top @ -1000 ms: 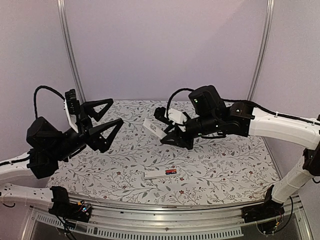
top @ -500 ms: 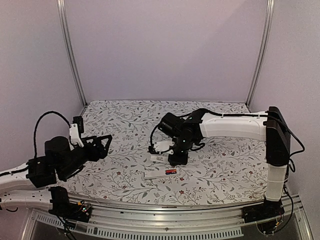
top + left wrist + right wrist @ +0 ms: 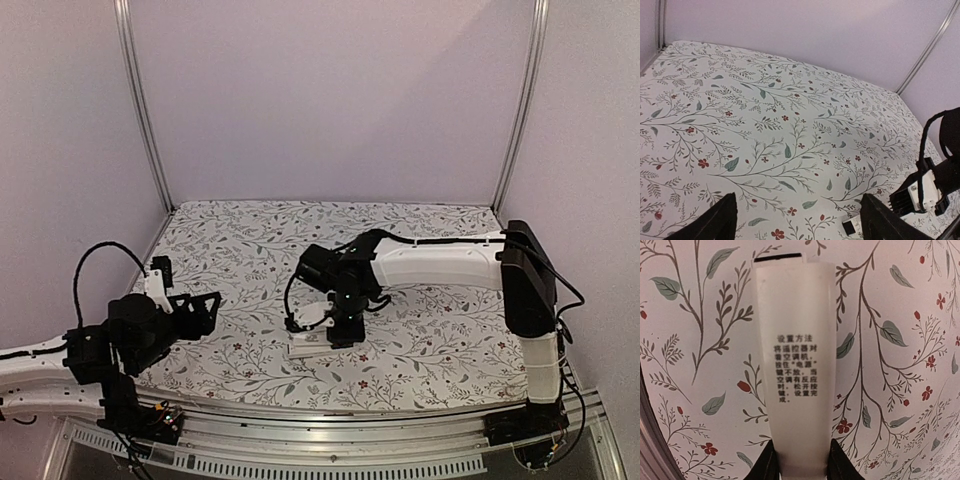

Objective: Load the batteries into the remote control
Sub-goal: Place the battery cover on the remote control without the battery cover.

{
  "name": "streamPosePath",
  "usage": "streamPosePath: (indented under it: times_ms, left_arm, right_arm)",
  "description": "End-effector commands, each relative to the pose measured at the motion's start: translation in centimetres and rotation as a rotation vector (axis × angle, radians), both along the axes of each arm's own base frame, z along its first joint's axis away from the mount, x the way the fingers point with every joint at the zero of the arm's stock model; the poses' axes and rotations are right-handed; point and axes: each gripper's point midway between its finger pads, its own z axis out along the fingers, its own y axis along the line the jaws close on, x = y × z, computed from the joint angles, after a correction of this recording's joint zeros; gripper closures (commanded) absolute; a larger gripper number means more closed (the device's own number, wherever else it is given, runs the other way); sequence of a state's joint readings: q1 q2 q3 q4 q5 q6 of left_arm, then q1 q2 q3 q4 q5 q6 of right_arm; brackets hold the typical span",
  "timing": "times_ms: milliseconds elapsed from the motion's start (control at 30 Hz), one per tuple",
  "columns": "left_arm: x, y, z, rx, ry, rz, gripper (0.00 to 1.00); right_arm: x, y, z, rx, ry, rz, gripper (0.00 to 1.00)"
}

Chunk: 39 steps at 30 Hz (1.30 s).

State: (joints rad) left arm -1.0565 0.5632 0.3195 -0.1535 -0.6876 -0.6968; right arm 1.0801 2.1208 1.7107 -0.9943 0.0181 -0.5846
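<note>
The remote control [image 3: 303, 350] is a slim white bar lying near the table's front centre; its end with the dark patch shows in the left wrist view [image 3: 850, 227]. My right gripper [image 3: 338, 334] is down over the remote's right end, shut on a white battery cover [image 3: 795, 340] printed with black characters. The cover reaches away from the fingers [image 3: 765, 465], low over the cloth. Both batteries are hidden under the right gripper. My left gripper [image 3: 200, 312] is open and empty, low at the left, its jaws wide apart in its wrist view [image 3: 797, 212].
The table is covered by a white floral cloth [image 3: 430, 330]. The right forearm [image 3: 440, 262] stretches across the table's right half. The metal front rail [image 3: 330, 450] and the upright posts [image 3: 140, 110] bound the space.
The right gripper came down from mid-air with the white cover to the remote, now hiding the batteries. The left arm dropped from high at the left and drew back near the table.
</note>
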Motion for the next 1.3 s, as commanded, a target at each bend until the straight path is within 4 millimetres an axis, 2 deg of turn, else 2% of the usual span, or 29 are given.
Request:
streamPosePath:
  times_ms: [0, 167, 433, 667, 767, 867, 1067, 1267]
  left_arm:
    - [-0.5, 0.7, 0.1, 0.04, -0.08, -0.024, 0.18]
    - [-0.4, 1.0, -0.2, 0.056, -0.108, -0.02, 0.19]
    - [-0.4, 0.6, 0.1, 0.015, -0.114, -0.03, 0.2]
    - [-0.1, 0.6, 0.9, 0.023, -0.128, -0.01, 0.19]
    - [0.0, 0.4, 1.7, -0.004, -0.157, -0.009, 0.19]
    - [0.1, 0.5, 1.7, 0.001, -0.166, -0.004, 0.19]
    - [0.2, 0.4, 1.9, 0.02, -0.174, -0.002, 0.19]
    - [0.4, 0.5, 1.9, 0.043, -0.184, 0.008, 0.19]
  right_arm:
    - [0.2, 1.2, 0.0, 0.001, -0.003, 0.044, 0.77]
    - [-0.3, 2.2, -0.1, 0.014, 0.03, 0.089, 0.77]
    - [-1.6, 2.3, -0.8, 0.007, 0.082, 0.122, 0.74]
    - [-1.5, 3.0, -1.4, 0.024, 0.081, 0.157, 0.73]
    - [-1.5, 2.6, -2.1, 0.008, 0.082, 0.157, 0.73]
    - [-1.3, 2.3, -2.6, 0.001, 0.082, 0.155, 0.72]
    - [-0.1, 2.4, -2.1, 0.027, 0.062, 0.121, 0.72]
    - [-0.2, 1.9, -1.8, 0.011, 0.066, 0.104, 0.7]
